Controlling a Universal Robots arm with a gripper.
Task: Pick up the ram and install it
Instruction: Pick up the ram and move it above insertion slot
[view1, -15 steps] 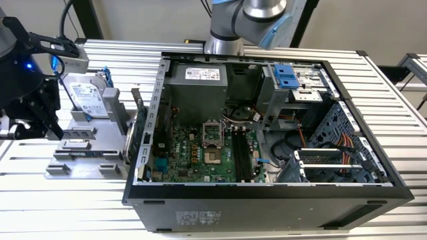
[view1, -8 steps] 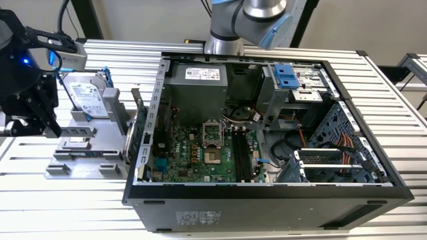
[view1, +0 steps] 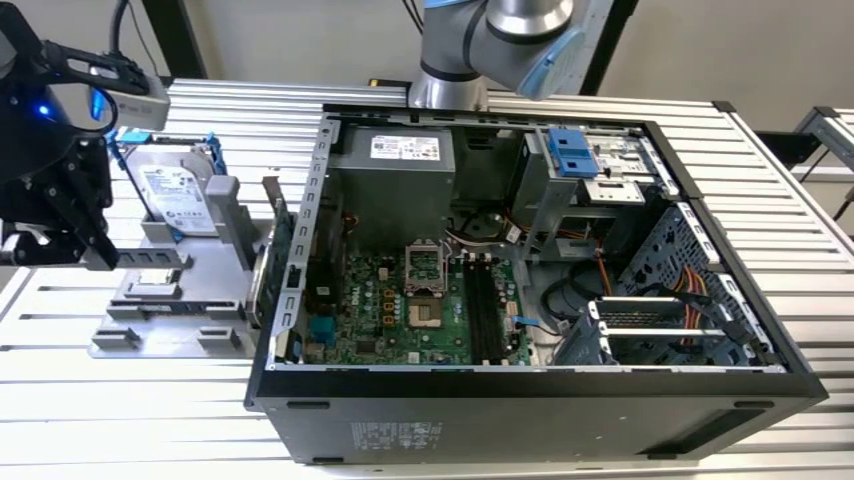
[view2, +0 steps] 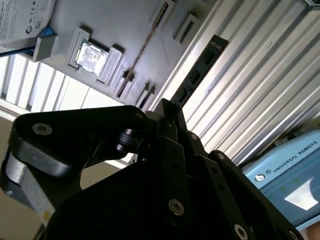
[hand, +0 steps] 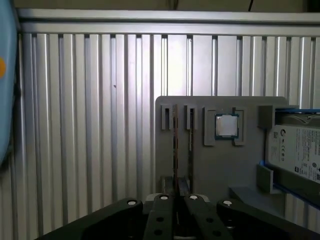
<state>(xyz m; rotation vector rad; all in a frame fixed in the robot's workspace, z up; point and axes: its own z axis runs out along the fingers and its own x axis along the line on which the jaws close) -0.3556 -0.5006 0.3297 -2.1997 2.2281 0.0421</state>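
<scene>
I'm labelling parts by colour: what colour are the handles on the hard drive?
Blue. The handles on the hard drive show best in the exterior view.

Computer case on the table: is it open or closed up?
Open. In the exterior view the computer case lies with its side panel off, the motherboard bare inside.

ram (view2: 200, 67) in jaws clear of fixture (view2: 120, 25), hard drive (view1: 176, 195) upright nearby, case wall (view1: 287, 260) alongside, table (hand: 90, 125) open
</scene>
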